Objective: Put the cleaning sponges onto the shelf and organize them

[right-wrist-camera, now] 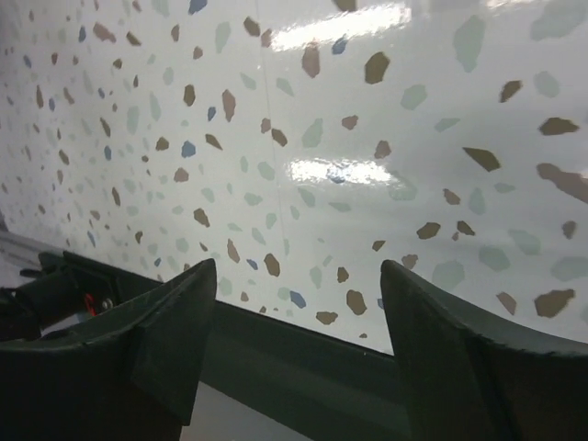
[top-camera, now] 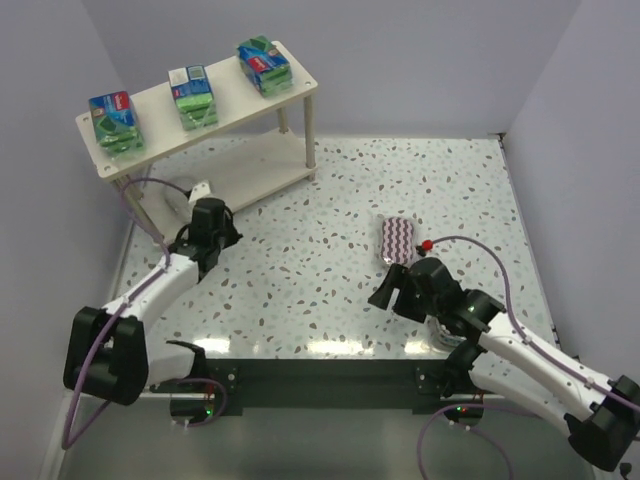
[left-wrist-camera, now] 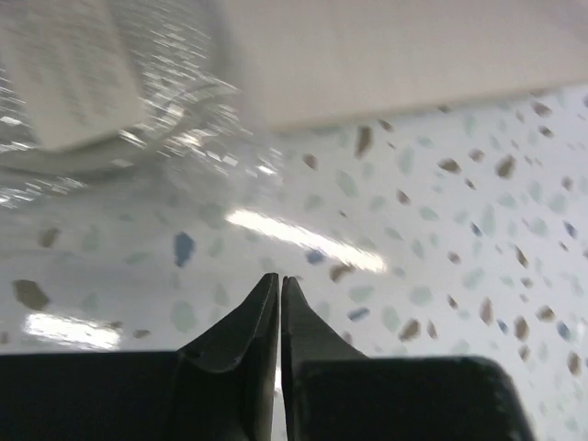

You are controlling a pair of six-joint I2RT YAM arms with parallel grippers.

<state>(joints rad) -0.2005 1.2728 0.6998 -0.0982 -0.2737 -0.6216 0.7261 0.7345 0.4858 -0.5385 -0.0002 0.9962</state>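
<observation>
On the tabletop near my right claw (right-wrist-camera: 296,271), which stands wide and empty, lies the striped pad (top-camera: 398,240), surely soft and light, best pinched across its narrow width; my left claw (left-wrist-camera: 278,287) is closed on nothing.

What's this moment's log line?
shelf top: three green-blue packs | table: striped oval pad | clear-wrapped pack: near left pincer | left pincer: shut | right pincer: open

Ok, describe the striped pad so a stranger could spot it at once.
Start at the speckled table, right of the shelf. Just beyond the right gripper lies the pad. Its purple-and-white wavy stripes set it apart; the shelf's packs are green and blue.
</observation>
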